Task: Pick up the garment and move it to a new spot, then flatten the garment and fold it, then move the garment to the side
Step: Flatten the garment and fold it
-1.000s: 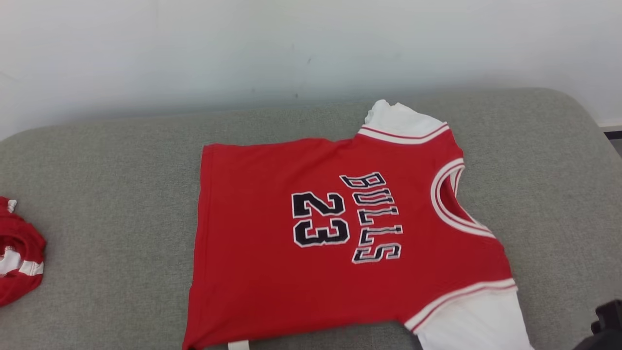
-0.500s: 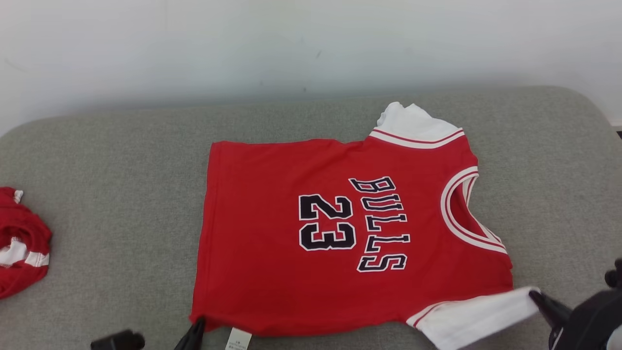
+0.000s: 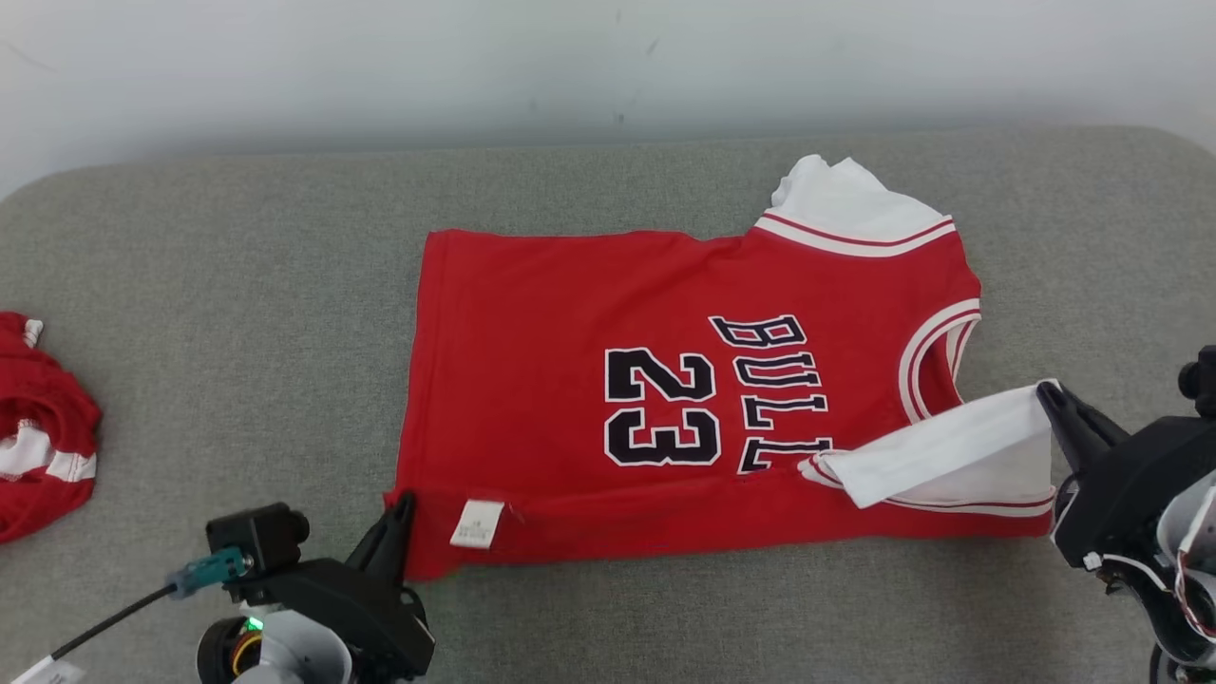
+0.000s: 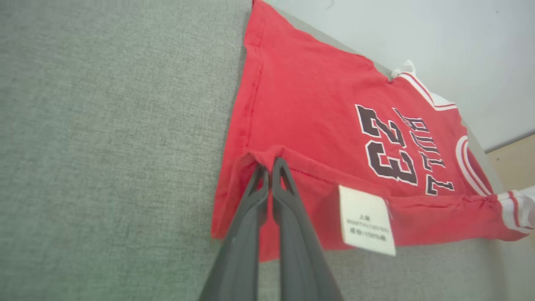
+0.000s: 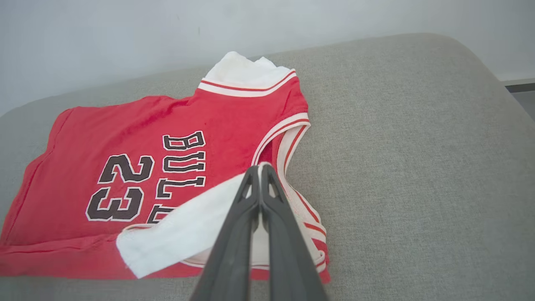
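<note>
Limp, light red cotton jersey (image 3: 589,313): my left end effector (image 3: 406,500) pinches the hem corner (image 4: 250,158), right end effector (image 3: 1045,391) the white sleeve (image 3: 940,456).

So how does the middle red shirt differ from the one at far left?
The middle shirt lies spread out; the left shirt sits crumpled in a heap. The left hand pinches the middle shirt's hem corner and the right hand its white sleeve; nothing touches the left shirt. Both are red with white trim, on the grey cushion.
</note>
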